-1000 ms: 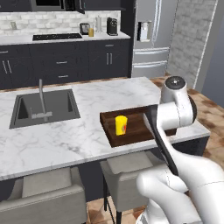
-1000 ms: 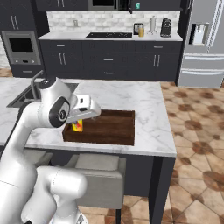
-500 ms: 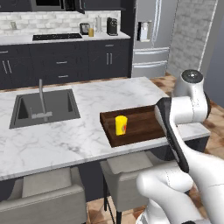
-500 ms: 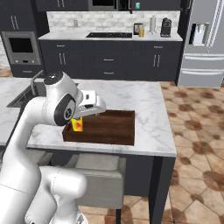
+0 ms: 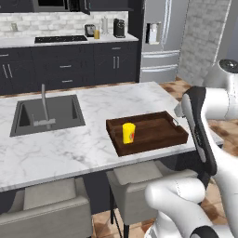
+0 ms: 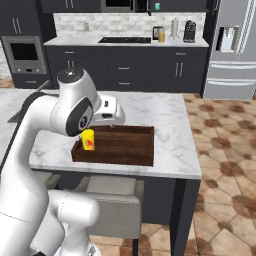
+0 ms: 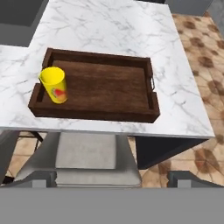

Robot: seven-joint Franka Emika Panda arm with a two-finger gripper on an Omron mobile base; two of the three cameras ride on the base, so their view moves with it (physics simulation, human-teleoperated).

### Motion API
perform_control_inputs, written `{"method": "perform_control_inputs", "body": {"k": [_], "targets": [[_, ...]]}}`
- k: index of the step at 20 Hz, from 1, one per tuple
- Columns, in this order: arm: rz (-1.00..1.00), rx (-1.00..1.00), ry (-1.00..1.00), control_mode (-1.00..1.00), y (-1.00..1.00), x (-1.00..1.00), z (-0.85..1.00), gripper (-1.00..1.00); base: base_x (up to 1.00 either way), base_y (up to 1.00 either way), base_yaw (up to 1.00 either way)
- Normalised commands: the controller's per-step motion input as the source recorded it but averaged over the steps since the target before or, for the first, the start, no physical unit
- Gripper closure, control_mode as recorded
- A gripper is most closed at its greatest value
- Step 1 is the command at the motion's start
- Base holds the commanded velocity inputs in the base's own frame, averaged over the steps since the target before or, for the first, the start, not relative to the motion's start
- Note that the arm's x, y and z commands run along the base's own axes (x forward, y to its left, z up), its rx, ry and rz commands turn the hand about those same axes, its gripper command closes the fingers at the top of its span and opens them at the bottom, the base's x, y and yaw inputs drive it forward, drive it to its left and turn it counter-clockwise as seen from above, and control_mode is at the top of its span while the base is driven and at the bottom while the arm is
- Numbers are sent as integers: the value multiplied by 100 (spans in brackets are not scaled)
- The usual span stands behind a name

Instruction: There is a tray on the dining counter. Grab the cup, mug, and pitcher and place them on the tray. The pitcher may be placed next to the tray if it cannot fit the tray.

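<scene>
The dark wooden tray (image 5: pixel 155 131) (image 6: pixel 125 146) (image 7: pixel 109 87) lies on the marble dining counter near its front edge. At the tray's left end stands the yellow cup (image 5: pixel 128 133) (image 6: pixel 88 140) (image 7: pixel 54 85), upright, with its red mark facing the stools. My gripper (image 7: pixel 112 179) hangs above and in front of the tray, open and holding nothing, well clear of the cup. In the right base view the white hand (image 6: pixel 107 113) sits over the tray's back left corner. The amber pitcher (image 5: pixel 96 34) (image 6: pixel 161 35) stands on the far back counter. The mug is in the open upper cabinet.
A sink (image 5: pixel 46 114) with a faucet is sunk into the counter left of the tray. Grey stools (image 5: pixel 148 174) (image 7: pixel 94 162) are tucked under the front edge. A white paper-towel roll (image 6: pixel 174 27) and a coffee maker (image 6: pixel 189 31) stand to the right of the pitcher. A steel fridge (image 6: pixel 232 45) stands at the right.
The arm has swung up and to the right, off the tray. The hand has drawn back from the cup, which stays on the tray. The jaws stay open.
</scene>
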Motion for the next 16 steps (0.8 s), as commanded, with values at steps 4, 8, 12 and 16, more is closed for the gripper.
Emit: {"method": "perform_control_inputs", "body": {"k": [4,8,12,16], "targets": [[0,0,0,-100,2,-38,33,-100,0,0,0],[0,0,0,-100,0,-62,19,-100,0,0,0],[-1,0,0,-100,9,-53,30,-100,0,0,0],[-1,0,0,-100,15,-52,6,-100,0,0,0]]}}
